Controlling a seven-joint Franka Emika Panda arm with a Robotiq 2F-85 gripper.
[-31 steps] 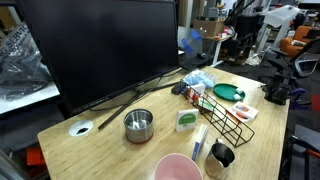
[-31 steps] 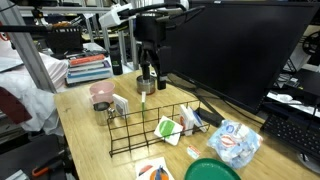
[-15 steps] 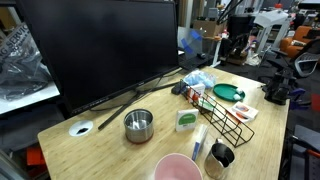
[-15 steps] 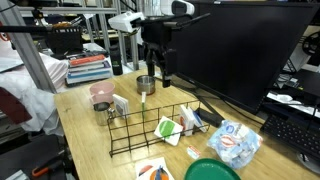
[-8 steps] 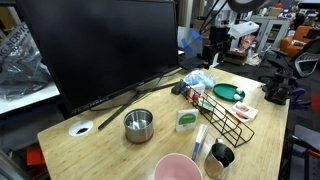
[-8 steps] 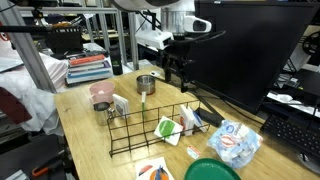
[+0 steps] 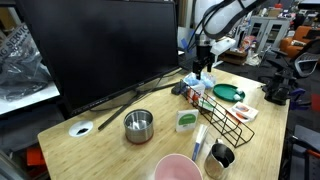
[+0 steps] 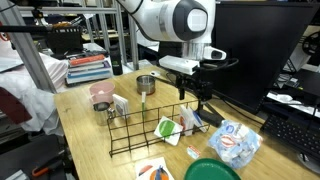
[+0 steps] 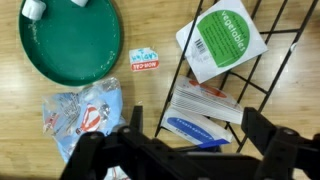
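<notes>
Wooden counter (image 7: 110,145) before a dark monitor (image 7: 100,50) carries a wire rack (image 7: 226,120), a pot (image 7: 138,124), a green plate (image 9: 70,40) and a crinkled bag (image 9: 82,112). The hand (image 8: 197,97) hangs spread wide and empty above the rack's end by the bag, touching nothing. In the wrist view, small white books (image 9: 205,110) lie right under it inside the rack, a green one (image 9: 222,38) beyond them, the bag just outside the wire.
</notes>
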